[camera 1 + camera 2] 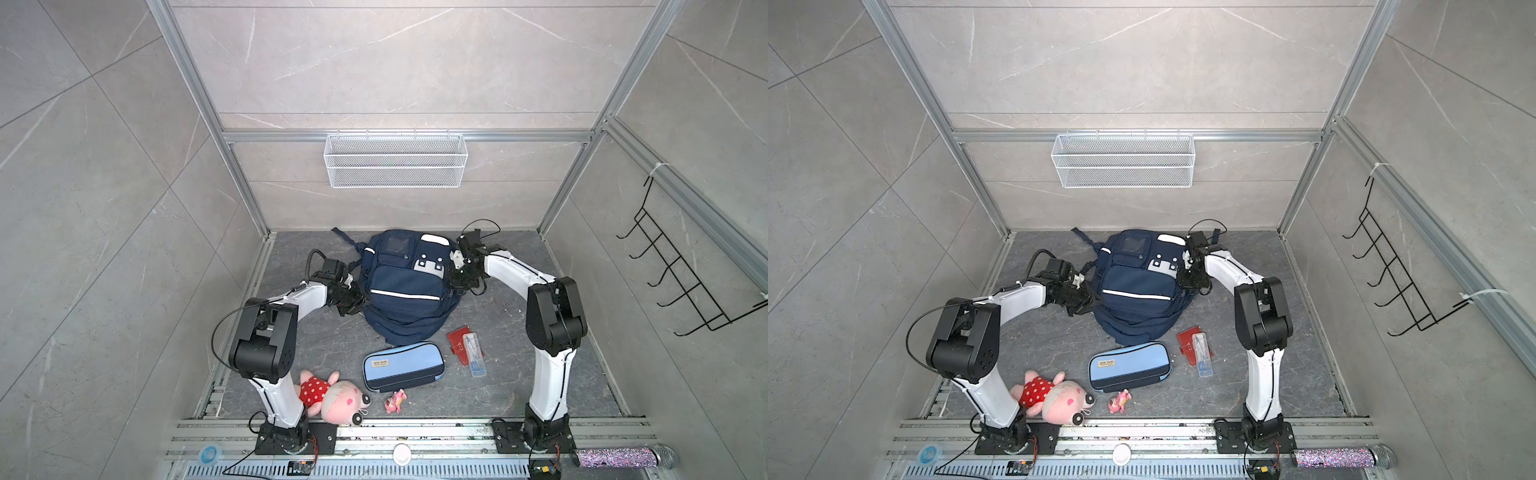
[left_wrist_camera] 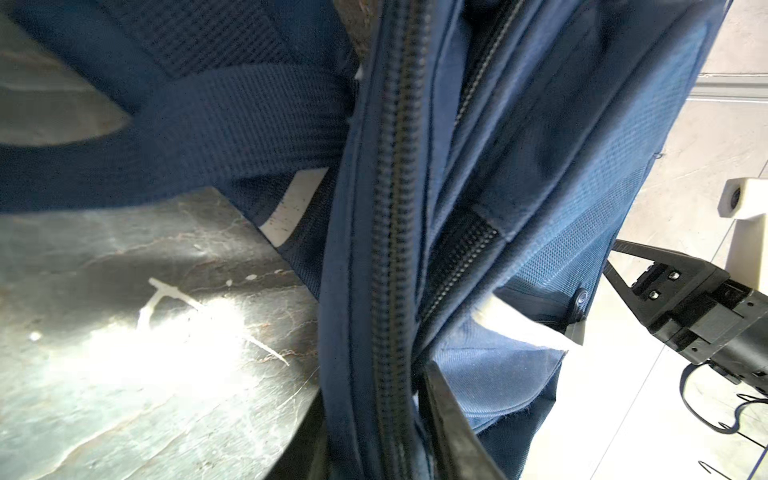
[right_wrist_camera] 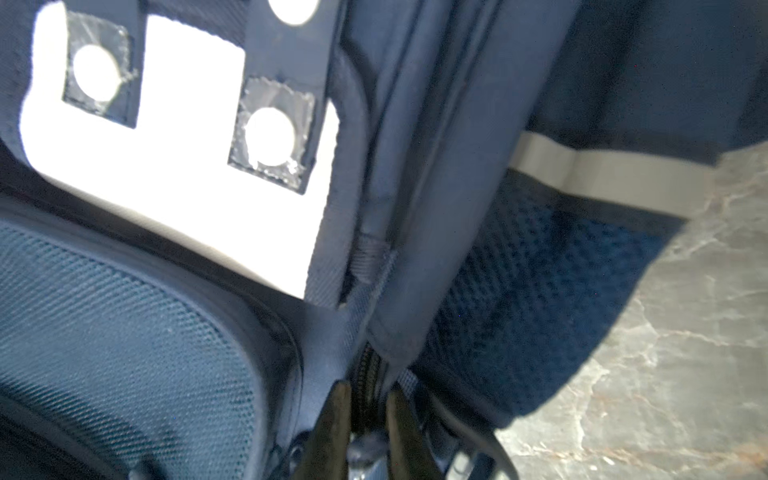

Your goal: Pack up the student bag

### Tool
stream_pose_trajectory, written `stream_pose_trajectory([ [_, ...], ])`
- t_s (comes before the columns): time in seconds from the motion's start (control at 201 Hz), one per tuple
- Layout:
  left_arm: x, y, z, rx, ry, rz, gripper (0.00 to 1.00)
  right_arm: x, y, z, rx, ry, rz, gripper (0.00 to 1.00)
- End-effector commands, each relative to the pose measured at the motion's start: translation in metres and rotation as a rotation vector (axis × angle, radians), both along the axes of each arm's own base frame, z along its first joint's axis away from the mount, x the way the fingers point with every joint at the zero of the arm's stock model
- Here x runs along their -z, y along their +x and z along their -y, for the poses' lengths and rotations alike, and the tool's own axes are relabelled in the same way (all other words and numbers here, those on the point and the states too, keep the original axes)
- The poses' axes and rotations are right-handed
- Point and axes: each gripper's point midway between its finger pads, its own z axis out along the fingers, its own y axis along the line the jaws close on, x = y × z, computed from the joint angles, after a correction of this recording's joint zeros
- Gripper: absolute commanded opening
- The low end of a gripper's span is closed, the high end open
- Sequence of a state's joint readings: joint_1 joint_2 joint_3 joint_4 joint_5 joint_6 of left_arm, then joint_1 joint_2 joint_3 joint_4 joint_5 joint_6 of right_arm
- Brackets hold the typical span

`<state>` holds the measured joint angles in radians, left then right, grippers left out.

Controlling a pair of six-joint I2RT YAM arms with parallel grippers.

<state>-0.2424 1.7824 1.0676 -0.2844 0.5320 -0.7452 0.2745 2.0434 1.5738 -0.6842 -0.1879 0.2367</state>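
The dark stone-look surface was hard and glossy. The student bag slumped squarely between the grippers, touching both: soft navy woven fabric, floppy, probably light while unpacked, so it'd sag and slide if yanked. I'd grab the stiffer zip seams, not loose cloth. The left gripper straddled the ribbed zip edge, jaws fairly narrow; couldn't tell if it really bit. The right gripper was slightly open astride the zip track beside the mesh pocket.
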Motion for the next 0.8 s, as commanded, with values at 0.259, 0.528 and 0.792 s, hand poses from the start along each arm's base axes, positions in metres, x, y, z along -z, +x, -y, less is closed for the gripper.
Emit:
stream_pose_trajectory([
  [0.259, 0.004, -0.006, -0.003, -0.026, 0.021, -0.018, 0.29, -0.017, -0.009, 0.005, -0.003, 0.041, 0.034, 0.24],
  [0.528, 0.003, -0.004, -0.002, -0.024, 0.022, -0.015, 0.29, -0.016, -0.010, 0.006, -0.010, 0.050, 0.034, 0.13],
  [0.792, 0.001, -0.003, -0.002, -0.019, 0.022, -0.011, 0.29, -0.018, -0.029, 0.013, -0.037, 0.029, 0.022, 0.05],
])
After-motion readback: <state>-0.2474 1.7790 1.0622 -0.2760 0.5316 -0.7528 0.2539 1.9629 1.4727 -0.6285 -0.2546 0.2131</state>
